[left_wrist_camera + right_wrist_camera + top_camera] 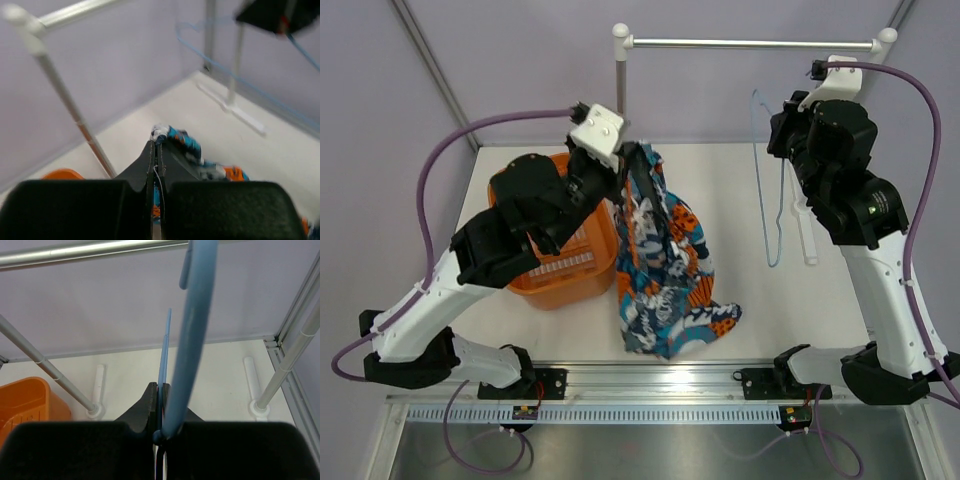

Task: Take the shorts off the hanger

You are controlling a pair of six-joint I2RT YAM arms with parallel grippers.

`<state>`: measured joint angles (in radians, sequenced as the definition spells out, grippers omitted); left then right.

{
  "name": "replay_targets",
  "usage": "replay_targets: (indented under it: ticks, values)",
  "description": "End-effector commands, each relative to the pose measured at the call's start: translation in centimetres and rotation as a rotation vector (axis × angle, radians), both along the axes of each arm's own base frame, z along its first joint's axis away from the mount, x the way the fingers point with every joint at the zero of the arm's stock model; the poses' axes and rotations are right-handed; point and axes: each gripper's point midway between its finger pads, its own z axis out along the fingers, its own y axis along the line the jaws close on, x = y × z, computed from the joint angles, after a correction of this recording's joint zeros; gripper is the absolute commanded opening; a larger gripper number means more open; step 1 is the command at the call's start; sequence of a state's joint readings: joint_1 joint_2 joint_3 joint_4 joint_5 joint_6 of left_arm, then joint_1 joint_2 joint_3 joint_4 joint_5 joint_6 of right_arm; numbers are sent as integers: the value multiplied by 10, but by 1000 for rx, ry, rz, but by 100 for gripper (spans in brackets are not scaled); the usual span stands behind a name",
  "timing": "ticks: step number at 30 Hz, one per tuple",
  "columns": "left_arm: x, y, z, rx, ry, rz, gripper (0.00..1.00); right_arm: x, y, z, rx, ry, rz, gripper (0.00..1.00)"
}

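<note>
The printed shorts [665, 270] hang as a long bunch over the table, their lower end lying near the front edge. My left gripper [628, 158] is shut on their top edge, beside the rack's left post. In the left wrist view the cloth [186, 144] pokes out past the shut gripper [157, 144]. The light-blue wire hanger [775, 200] is apart from the shorts, to their right, hanging tilted below the rail. My right gripper [786, 125] is shut on its wire. In the right wrist view the hanger [192, 340] rises from the shut gripper [159, 389].
An orange basket [560, 290] stands at the left, under my left arm. The silver rail [750, 43] with white end caps spans the back, on a post [620, 95] and white feet [807, 240]. Grey walls close in the table.
</note>
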<state>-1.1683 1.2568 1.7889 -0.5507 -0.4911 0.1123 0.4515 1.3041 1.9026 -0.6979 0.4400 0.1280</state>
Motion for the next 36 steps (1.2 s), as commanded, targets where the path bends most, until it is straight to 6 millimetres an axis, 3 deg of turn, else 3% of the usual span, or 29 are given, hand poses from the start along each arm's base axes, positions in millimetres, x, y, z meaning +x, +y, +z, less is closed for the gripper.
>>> replay_targets:
  ticks: [1, 2, 4, 7, 11, 15, 16, 17, 22, 25, 29, 36]
  values:
    - [21, 41, 122, -261, -256, 166, 0, -8, 1, -3, 23, 5, 22, 0]
    - [27, 42, 131, -230, -309, 204, 0, -11, 0, -2, 27, 1, 25, 0]
    - [23, 67, 180, -336, -405, 248, 0, -11, 1, -9, 28, 15, 33, 0]
    - [11, 104, 233, -421, -552, 328, 0, -15, 3, -12, 33, 23, 44, 0]
    - [3, 148, 262, -426, -691, 476, 0, -16, 5, -16, 38, 32, 60, 0]
    - [22, 167, 248, -355, -695, 612, 0, -16, 7, -20, 36, 37, 72, 0]
    - [19, 179, 246, -372, -701, 633, 0, -15, 7, -23, 31, 44, 71, 0]
    - [33, 167, 228, -341, -671, 624, 0, -15, 7, -24, 31, 45, 71, 0]
    - [71, 200, 189, -293, -582, 723, 0, -14, 9, -28, 24, 61, 81, 0]
    - [87, 217, 176, -299, -538, 750, 0, -14, 11, -30, 21, 66, 87, 0]
    - [95, 232, 173, -314, -519, 775, 0, -14, 12, -32, 21, 75, 91, 0]
    - [82, 252, 180, -321, -540, 839, 0, -12, 13, -35, 16, 85, 94, 0]
